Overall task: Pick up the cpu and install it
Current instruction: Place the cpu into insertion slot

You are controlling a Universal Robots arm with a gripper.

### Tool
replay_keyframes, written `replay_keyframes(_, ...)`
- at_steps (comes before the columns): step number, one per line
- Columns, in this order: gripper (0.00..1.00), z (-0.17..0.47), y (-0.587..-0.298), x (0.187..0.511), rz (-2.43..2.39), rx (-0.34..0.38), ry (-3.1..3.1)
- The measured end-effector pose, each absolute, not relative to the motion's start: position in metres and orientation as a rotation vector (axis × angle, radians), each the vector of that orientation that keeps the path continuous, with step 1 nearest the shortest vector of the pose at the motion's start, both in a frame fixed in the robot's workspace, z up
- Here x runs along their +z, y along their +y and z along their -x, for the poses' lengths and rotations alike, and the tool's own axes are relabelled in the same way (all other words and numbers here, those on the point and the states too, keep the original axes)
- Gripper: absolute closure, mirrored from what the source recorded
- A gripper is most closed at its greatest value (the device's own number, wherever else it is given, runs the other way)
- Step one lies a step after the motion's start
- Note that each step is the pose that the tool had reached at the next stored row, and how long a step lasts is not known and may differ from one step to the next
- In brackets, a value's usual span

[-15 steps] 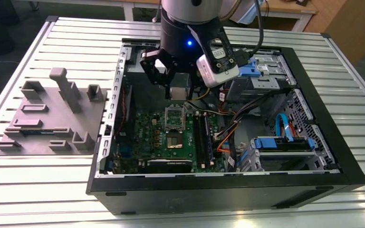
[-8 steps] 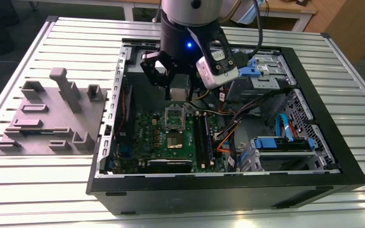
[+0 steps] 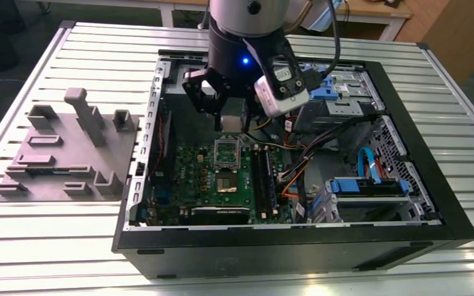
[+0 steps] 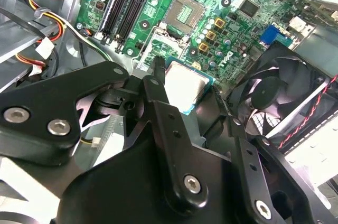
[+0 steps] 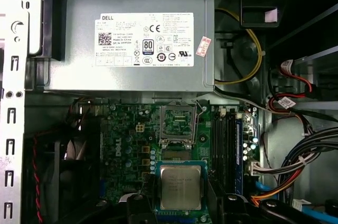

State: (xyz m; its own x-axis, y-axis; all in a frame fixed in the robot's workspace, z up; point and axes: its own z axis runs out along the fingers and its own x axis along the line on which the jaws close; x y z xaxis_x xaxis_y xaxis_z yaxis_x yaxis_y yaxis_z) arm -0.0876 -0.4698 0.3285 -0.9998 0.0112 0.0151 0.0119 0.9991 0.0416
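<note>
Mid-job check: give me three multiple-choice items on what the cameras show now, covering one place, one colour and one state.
1. Where is the grey tray?
A) on the table, to the exterior view's left of the computer case
B) inside the case
C) on top of the case

2. What colour is the circuit board?
A) red
B) white
C) green

3. The chip is:
A) lying on the tray
B) held between the fingers of the gripper
C) seated flat in the board

Answers:
1 A: the tray sits beside the case.
2 C: the board shows green in both wrist views.
3 B: both wrist views show a finger at each side of it.
</note>
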Motion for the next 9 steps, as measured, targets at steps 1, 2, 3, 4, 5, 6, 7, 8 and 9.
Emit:
replay_keyframes(1,0.53,0.0876,-0.4698,0.3281,0.018,-0.065,-3.126)
replay_keyframes(2,0.53,0.0876,-0.4698,0.3277,0.018,-0.065,-3.126)
replay_keyframes(3,0.53,0.0876,-0.4698,0.3274,0.018,-0.065,-3.126)
replay_keyframes(4,0.53,0.0876,-0.4698,0.327,0.018,-0.065,-3.126)
replay_keyframes(5,0.53,0.0876,-0.4698,0.3266,0.018,-0.065,-3.126)
replay_keyframes(6,0.53,0.0876,-0.4698,0.3262,0.018,-0.065,-3.126)
replay_keyframes(7,0.53,0.0876,-0.4698,0.3258,0.018,-0.065,-3.126)
replay_keyframes(8,0.53,0.0876,-0.4698,0.3254,0.018,-0.065,-3.126)
replay_keyframes(9,0.53,0.0876,-0.4698,0.325,0.018,-0.065,-3.126)
